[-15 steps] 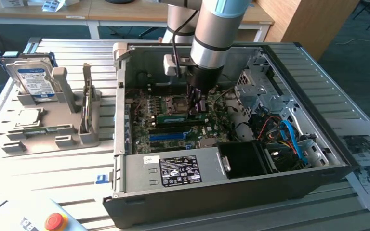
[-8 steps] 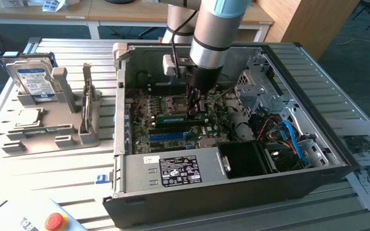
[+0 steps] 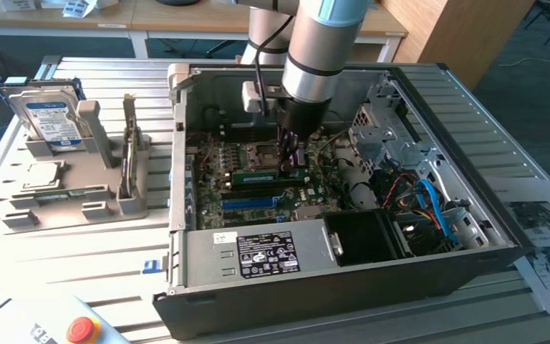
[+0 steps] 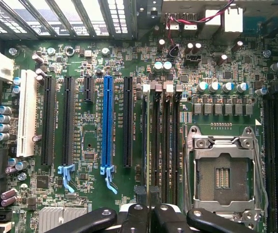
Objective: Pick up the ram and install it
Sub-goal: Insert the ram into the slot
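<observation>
The ram (image 3: pixel 256 175) is a narrow green stick lying low over the motherboard inside the open computer case (image 3: pixel 351 287). My gripper (image 3: pixel 291 159) reaches straight down into the case and is shut on the ram near its middle. In the wrist view the ram (image 4: pixel 145 145) shows edge-on as a thin line. It runs along the row of black memory slots (image 4: pixel 165 145), at the slot farthest from the processor socket (image 4: pixel 223 170). The black fingers (image 4: pixel 136 216) of the gripper (image 4: pixel 148 213) pinch it partway along. Whether the ram is seated in the slot cannot be told.
A grey holder (image 3: pixel 74 201) at the exterior view's left carries a hard drive (image 3: pixel 54 122), a square silver chip (image 3: pixel 44 174) and a thin board on edge (image 3: pixel 129 136). The power supply (image 3: pixel 256 254), cables (image 3: pixel 428 201) and drive cage (image 3: pixel 389 136) crowd the case. A red stop button (image 3: pixel 82 330) sits in front.
</observation>
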### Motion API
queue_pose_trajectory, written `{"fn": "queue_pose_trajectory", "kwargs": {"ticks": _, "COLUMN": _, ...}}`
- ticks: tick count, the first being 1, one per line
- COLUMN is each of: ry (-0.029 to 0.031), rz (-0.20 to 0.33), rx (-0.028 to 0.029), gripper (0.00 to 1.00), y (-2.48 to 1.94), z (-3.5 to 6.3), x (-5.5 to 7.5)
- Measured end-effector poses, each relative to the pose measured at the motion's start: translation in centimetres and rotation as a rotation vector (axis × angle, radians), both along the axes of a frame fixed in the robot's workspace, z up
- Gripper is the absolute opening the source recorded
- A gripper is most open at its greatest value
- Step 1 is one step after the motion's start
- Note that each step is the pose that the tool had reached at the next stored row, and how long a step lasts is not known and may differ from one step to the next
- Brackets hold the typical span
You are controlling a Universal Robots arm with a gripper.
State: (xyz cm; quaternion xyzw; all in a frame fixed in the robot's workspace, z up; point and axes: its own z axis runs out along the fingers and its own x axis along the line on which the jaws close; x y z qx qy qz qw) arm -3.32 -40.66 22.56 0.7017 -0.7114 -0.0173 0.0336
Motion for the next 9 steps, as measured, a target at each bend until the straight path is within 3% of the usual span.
{"fn": "queue_pose_trajectory", "kwargs": {"ticks": 9, "ry": -0.0003, "rz": 0.000, "rx": 0.0000, "gripper": 0.12, "y": 0.00, "z": -0.09, "x": 0.03}}
